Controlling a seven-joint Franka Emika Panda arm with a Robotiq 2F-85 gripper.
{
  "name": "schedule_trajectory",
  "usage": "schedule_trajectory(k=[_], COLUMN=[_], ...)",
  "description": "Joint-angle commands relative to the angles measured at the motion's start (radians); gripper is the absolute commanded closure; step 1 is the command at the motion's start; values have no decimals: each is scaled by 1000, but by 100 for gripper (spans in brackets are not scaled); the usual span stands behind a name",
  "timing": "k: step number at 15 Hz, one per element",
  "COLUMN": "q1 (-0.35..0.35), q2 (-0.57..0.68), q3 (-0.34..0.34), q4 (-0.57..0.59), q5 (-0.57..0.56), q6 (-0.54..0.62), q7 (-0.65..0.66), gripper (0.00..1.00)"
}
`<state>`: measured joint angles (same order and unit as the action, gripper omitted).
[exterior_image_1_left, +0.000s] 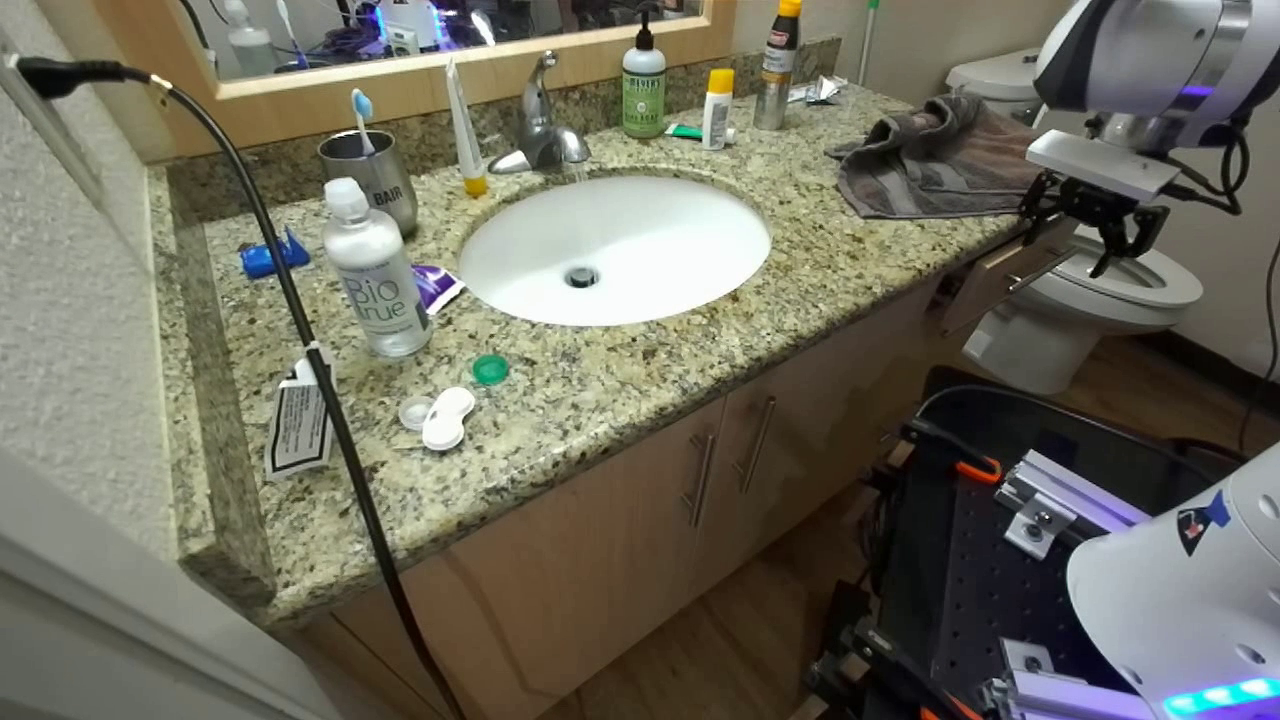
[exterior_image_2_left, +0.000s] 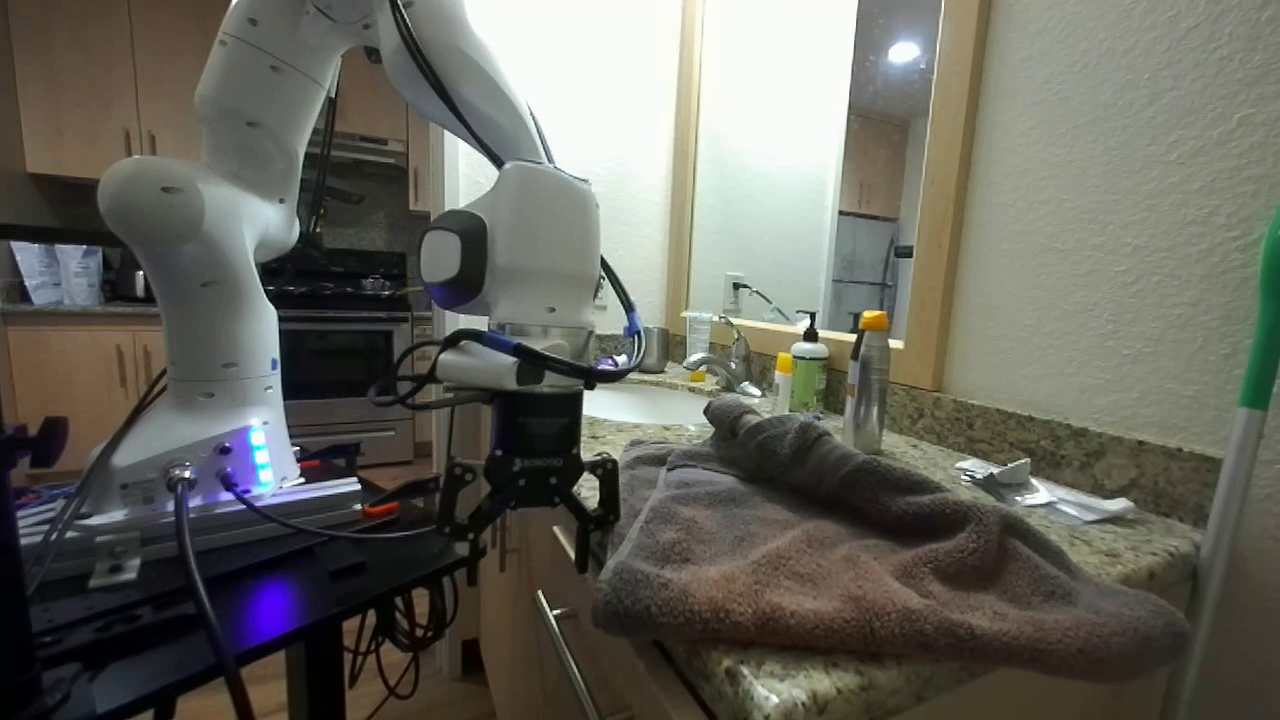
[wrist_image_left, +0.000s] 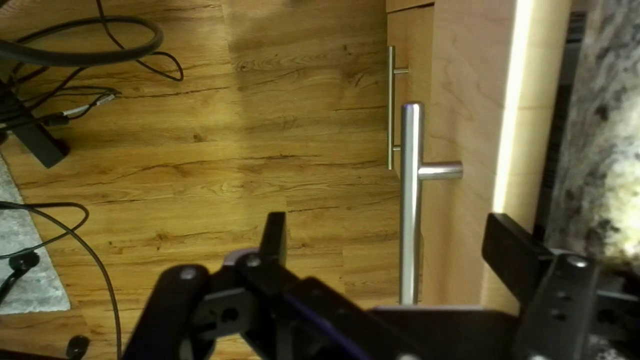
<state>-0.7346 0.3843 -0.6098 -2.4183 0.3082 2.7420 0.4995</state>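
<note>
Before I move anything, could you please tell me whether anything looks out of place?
Yes: the drawer stands partly open, jutting out past the counter, near the open tool. The towel lies crumpled on the counter rather than folded. A green cap lies loose near the lens case.

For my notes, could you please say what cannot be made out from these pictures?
Drawer handle: lower end hidden by the hand, wrist view.
Drawer: contents lost in the dark gap beside the granite countertop, wrist view.
Anything under the towel: covered, in both exterior views.
Toothbrush: lower part hidden by the metal tumbler, in an exterior view.
Cord tag: print too small to read, in an exterior view.
</note>
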Motion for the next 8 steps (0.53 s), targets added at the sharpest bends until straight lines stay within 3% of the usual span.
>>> schedule_trajectory(k=[1, 8], q1=[16, 47], q2=[10, 114], q3=[-13, -97], q4=[2, 14], q5=[12, -1], q6=[-2, 36], q7=[-8, 46], gripper=[0, 0])
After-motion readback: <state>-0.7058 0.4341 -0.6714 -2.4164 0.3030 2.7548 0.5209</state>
